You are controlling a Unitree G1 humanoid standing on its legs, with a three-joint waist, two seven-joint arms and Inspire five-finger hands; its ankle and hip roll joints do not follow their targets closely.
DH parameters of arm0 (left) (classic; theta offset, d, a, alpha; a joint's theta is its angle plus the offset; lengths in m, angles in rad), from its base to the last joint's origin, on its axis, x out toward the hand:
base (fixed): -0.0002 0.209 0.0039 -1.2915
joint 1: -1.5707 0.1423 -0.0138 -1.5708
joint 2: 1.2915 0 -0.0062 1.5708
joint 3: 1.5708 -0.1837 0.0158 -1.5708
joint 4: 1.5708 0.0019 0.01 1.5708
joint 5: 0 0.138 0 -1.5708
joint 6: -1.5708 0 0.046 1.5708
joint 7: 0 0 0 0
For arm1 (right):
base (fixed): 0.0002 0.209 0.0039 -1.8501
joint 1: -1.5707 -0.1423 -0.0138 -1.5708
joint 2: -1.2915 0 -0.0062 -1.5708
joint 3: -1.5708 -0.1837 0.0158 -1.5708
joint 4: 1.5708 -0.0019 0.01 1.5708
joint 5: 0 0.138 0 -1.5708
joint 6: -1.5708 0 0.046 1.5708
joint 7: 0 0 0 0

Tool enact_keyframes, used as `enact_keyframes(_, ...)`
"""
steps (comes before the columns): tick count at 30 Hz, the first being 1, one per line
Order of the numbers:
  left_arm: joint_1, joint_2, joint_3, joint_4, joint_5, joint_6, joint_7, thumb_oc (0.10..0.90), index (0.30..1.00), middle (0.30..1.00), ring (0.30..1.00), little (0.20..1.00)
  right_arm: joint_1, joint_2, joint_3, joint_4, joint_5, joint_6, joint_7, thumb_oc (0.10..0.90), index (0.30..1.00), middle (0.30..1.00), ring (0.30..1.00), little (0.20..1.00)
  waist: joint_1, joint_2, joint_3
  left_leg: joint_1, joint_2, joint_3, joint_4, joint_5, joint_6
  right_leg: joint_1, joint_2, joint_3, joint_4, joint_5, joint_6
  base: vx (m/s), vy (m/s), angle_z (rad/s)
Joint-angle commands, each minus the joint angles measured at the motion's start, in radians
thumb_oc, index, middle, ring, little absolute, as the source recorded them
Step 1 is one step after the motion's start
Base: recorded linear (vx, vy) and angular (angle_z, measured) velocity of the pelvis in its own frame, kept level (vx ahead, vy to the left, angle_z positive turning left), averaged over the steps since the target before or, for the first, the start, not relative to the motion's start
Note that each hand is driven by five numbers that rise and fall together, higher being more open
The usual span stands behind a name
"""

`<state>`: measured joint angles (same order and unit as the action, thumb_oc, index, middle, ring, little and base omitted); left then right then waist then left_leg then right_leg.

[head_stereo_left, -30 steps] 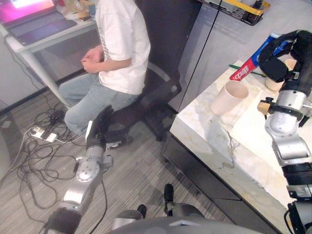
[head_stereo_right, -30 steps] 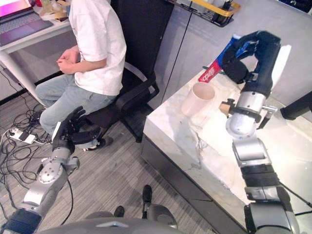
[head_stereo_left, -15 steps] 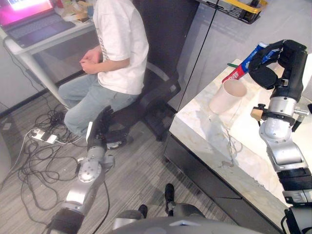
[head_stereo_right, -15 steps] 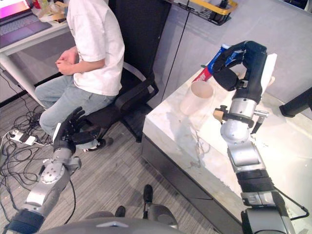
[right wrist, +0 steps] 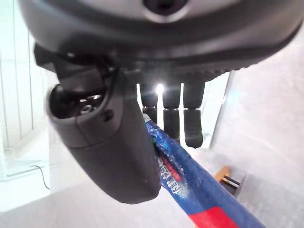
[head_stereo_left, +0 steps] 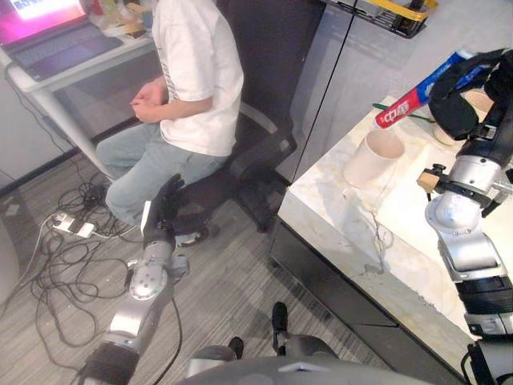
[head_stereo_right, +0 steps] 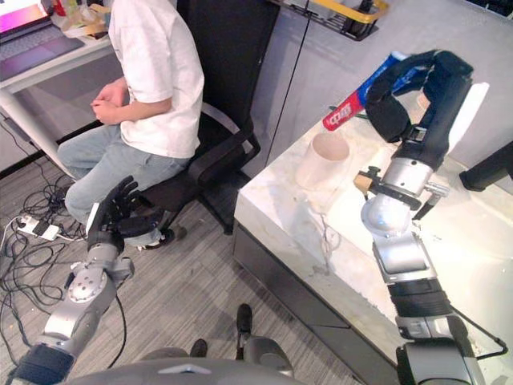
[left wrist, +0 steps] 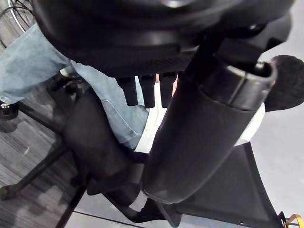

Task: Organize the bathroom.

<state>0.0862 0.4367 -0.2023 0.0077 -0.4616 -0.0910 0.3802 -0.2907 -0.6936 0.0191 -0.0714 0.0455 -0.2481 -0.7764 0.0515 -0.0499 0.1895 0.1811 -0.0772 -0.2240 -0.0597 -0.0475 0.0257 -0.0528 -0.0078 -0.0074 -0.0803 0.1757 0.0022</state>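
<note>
Red-and-blue toothpaste tube (head_stereo_right: pixel 365 92) is gripped in the right hand (head_stereo_right: pixel 405 96), held above a cream plastic cup (head_stereo_right: pixel 322 160) on the marble surface (head_stereo_right: pixel 304 233); lowering into the cup seems next. Left hand (head_stereo_right: pixel 112 216) hangs relaxed.

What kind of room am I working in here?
Likely a mock bathroom corner inside an office: a marble counter with a cup and the toothpaste tube in the right hand, beside a seated person.

Left hand (left wrist: pixel 156 57) with fingers (left wrist: pixel 147 90) straight — beyond them a seated person's jeans (left wrist: pixel 33 66) and a black chair (left wrist: pixel 228 190).
</note>
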Motion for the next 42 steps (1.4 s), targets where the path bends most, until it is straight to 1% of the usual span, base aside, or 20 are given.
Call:
enact_keyframes(1,-0.054,0.035,-0.005,-0.098,0.047,-0.129,0.008,0.800,0.900,0.900,0.900,0.900,-0.132,-0.059,-0.088,-0.131,-0.033,-0.136,-0.036,0.400,0.300,0.300,0.300,0.300,0.000,-0.036,-0.113,-0.062,0.012,0.046,0.097,-0.051,-0.002,0.055,-0.012,0.010,0.029,-0.098,0.037,-0.03,0.020,-0.12)
enact_keyframes(4,-0.059,0.033,-0.003,-0.102,0.047,-0.125,0.009,0.800,0.900,0.900,0.900,0.900,-0.126,-0.063,-0.092,-0.143,-0.014,-0.141,-0.018,0.400,0.300,0.300,0.300,0.300,-0.005,-0.035,-0.116,-0.061,0.011,0.049,0.099,-0.053,-0.002,0.054,-0.011,0.015,0.030,-0.099,0.038,-0.03,0.018,-0.08)
enact_keyframes(10,-0.069,0.021,-0.001,-0.098,0.053,-0.121,0.018,0.800,0.900,0.900,0.900,0.900,-0.104,-0.077,-0.110,-0.176,0.015,-0.114,0.031,0.400,0.300,0.300,0.300,0.300,-0.021,-0.036,-0.120,-0.059,0.011,0.063,0.098,-0.060,-0.001,0.048,-0.009,0.031,0.033,-0.097,0.040,-0.03,0.014,-0.06)
enact_keyframes(15,-0.075,0.018,-0.003,-0.091,0.053,-0.124,0.024,0.800,0.900,0.900,0.900,0.900,-0.092,-0.081,-0.121,-0.175,0.000,-0.120,0.033,0.400,0.300,0.300,0.300,0.300,-0.031,-0.038,-0.121,-0.057,0.011,0.074,0.096,-0.066,0.002,0.044,-0.007,0.042,0.033,-0.093,0.042,-0.03,0.013,-0.13)
enact_keyframes(20,-0.075,0.015,0.001,-0.098,0.057,-0.115,0.019,0.800,0.900,0.900,0.900,0.900,-0.095,-0.083,-0.116,-0.158,0.006,-0.093,0.047,0.400,0.300,0.300,0.300,0.300,-0.030,-0.039,-0.122,-0.058,0.009,0.076,0.097,-0.066,0.004,0.041,-0.009,0.044,0.027,-0.086,0.044,0.00,0.000,-0.01)
enact_keyframes(24,-0.070,0.014,0.004,-0.094,0.056,-0.113,0.016,0.800,0.900,0.900,0.900,0.900,-0.082,-0.074,-0.113,-0.142,0.008,-0.094,0.065,0.400,0.300,0.300,0.300,0.300,-0.029,-0.039,-0.121,-0.058,0.008,0.078,0.094,-0.071,0.005,0.041,-0.011,0.043,0.026,-0.084,0.046,0.00,0.000,-0.03)
enact_keyframes(32,-0.051,0.017,0.006,-0.103,0.064,-0.107,0.009,0.800,0.900,0.900,0.900,0.900,-0.058,-0.038,-0.084,-0.100,0.015,-0.083,0.092,0.400,0.300,0.300,0.300,0.300,-0.016,-0.037,-0.113,-0.061,0.010,0.074,0.088,-0.067,0.007,0.038,-0.017,0.028,0.025,-0.082,0.048,0.00,-0.002,0.00)
enact_keyframes(37,-0.037,0.022,0.014,-0.108,0.060,-0.103,-0.001,0.800,0.900,0.900,0.900,0.900,-0.044,-0.030,-0.079,-0.089,0.019,-0.070,0.096,0.400,0.300,0.300,0.300,0.300,-0.013,-0.037,-0.106,-0.058,0.011,0.072,0.082,-0.064,0.007,0.039,-0.018,0.022,0.025,-0.083,0.049,0.02,-0.009,0.01)
enact_keyframes(42,-0.020,0.021,0.018,-0.119,0.061,-0.101,-0.008,0.800,0.900,0.900,0.900,0.900,-0.012,-0.007,-0.087,-0.099,0.012,-0.073,0.098,0.400,0.300,0.300,0.300,0.300,-0.016,-0.033,-0.100,-0.059,0.012,0.076,0.082,-0.063,0.008,0.034,-0.016,0.021,0.030,-0.084,0.047,0.04,-0.029,0.04)
